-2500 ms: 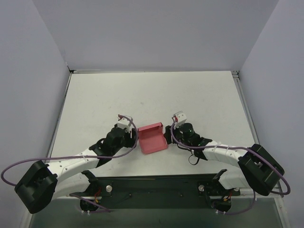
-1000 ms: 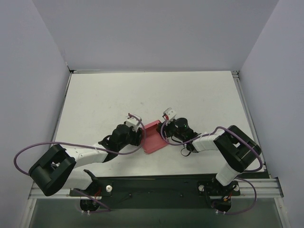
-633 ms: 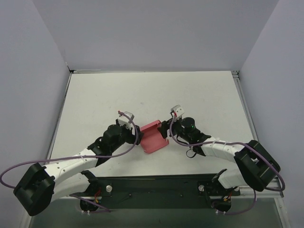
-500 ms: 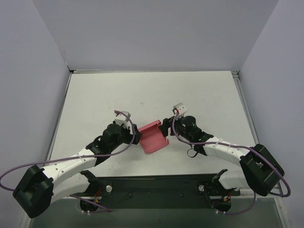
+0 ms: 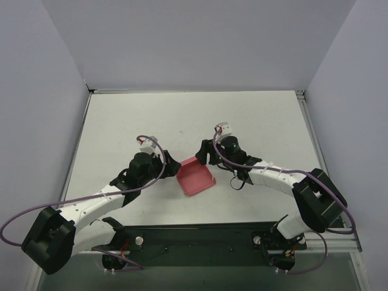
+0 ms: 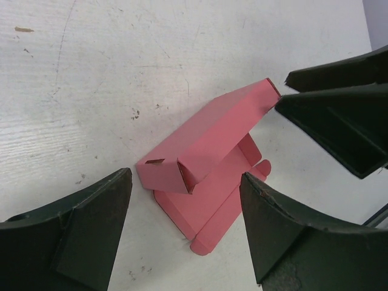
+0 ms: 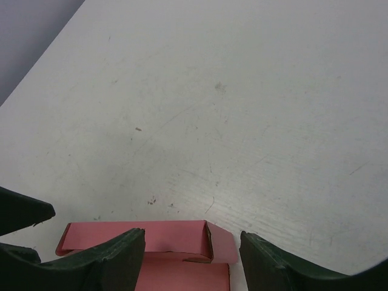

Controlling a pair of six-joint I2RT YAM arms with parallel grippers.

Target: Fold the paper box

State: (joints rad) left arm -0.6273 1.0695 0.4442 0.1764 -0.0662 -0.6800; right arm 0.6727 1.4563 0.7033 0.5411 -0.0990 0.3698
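**Top view:** The pink paper box (image 5: pixel 195 177) lies mid-frame on the white table (image 5: pixel 254 115), between the two arms. Since half a second ago the left gripper (image 5: pixel 163 162) has risen slightly at the box's upper-left corner. The right gripper (image 5: pixel 204 154) has swung to its upper edge. This looks like repositioning for the next crease, with folding far from done. The fingers are too small to read here.

**Left wrist view:** The box sits at centre, one panel propped up over its flat base. The left fingers (image 6: pixel 79 236) are spread wide and hold nothing. At upper right, the right gripper's dark fingers (image 6: pixel 339 121) seem to touch the raised panel's corner.

**Right wrist view:** The box is cut off by the bottom edge. It lies between the right fingers (image 7: pixel 285 267), which are parted and not gripping it.
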